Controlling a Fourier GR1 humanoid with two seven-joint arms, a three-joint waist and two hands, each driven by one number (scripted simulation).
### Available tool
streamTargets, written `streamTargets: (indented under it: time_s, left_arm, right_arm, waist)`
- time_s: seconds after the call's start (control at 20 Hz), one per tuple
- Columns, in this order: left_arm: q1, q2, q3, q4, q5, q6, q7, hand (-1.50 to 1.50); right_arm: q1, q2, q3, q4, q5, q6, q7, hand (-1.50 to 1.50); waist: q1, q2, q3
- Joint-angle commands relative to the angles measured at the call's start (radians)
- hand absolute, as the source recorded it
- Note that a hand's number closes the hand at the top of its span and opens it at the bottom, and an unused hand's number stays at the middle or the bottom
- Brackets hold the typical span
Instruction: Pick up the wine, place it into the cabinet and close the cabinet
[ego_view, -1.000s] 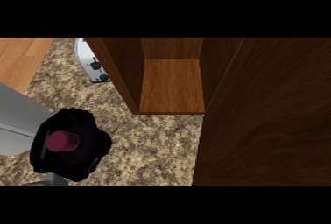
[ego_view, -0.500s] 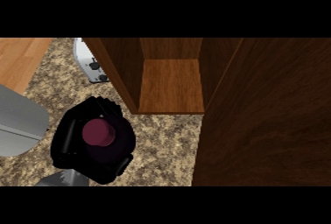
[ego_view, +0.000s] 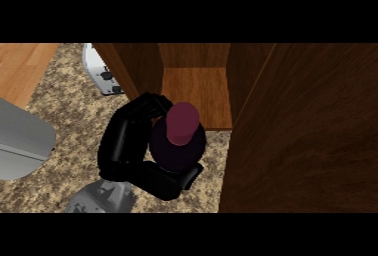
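Since the wine (ego_view: 181, 135) is a dark bottle with a maroon top, likely glass, I judge it heavy for its width, stiff, smooth enough to slip, and breakable if knocked on wood. Best hold is round the wide body, not the narrow neck. The left hand (ego_view: 122, 150) has it there: fingers curled round the far side, thumb closing across the near side. Bottle sits above the table (ego_view: 66, 100), just in front of the cabinet (ego_view: 196, 95) opening, its top overlapping the shelf's front edge; not inside yet. Hidden: the base and much of the body behind the hand, so clearance over the shelf lip cannot be read, nor whether the bottle hangs upright or leans. Broad dark wooden panel (ego_view: 310, 130) at right, probably the open door, is cut off; hinge and handle unseen. White appliance (ego_view: 103, 75) left of the cabinet, partly hidden. Grey rounded shape (ego_view: 22, 140) at the left edge, unidentified. Right hand not in view.
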Motion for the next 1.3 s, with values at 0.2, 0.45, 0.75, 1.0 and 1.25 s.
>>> streamTargets:
  time_s: [0.2, 0.45, 0.75, 1.0, 1.25]
  left_arm:
    - [-0.14, -0.001, -0.056, 0.063, -0.008, 0.175, 0.037, 1.5]
    - [-0.236, -0.001, -0.055, 0.12, -0.018, 0.233, 0.073, 1.5]
    - [-0.32, -0.001, -0.084, 0.272, -0.041, 0.304, -0.017, 1.5]
    - [-0.305, -0.001, -0.111, 0.28, 0.031, 0.349, -0.053, 1.5]
    - [-0.25, -0.001, -0.174, 0.346, 0.118, 0.377, -0.184, 1.5]
  right_arm:
    - [0.036, -0.013, -0.023, -0.145, -0.108, 0.017, 0.074, -1.5]
    - [0.035, -0.018, -0.071, -0.104, -0.127, 0.033, 0.044, -1.5]
    - [0.055, -0.004, -0.047, -0.132, -0.091, 0.036, 0.027, -1.5]
    - [0.059, 0.01, -0.025, -0.15, -0.104, 0.024, 0.037, -1.5]
    - [0.1, 0.008, 0.006, -0.134, -0.074, 0.049, -0.001, -1.5]
  waist:
    - [-0.001, 0.0, 0.0]
    - [0.002, 0.0, 0.0]
    - [-0.005, 0.001, 0.0]
    - [-0.004, 0.0, 0.0]
    - [-0.006, 0.001, 0.0]
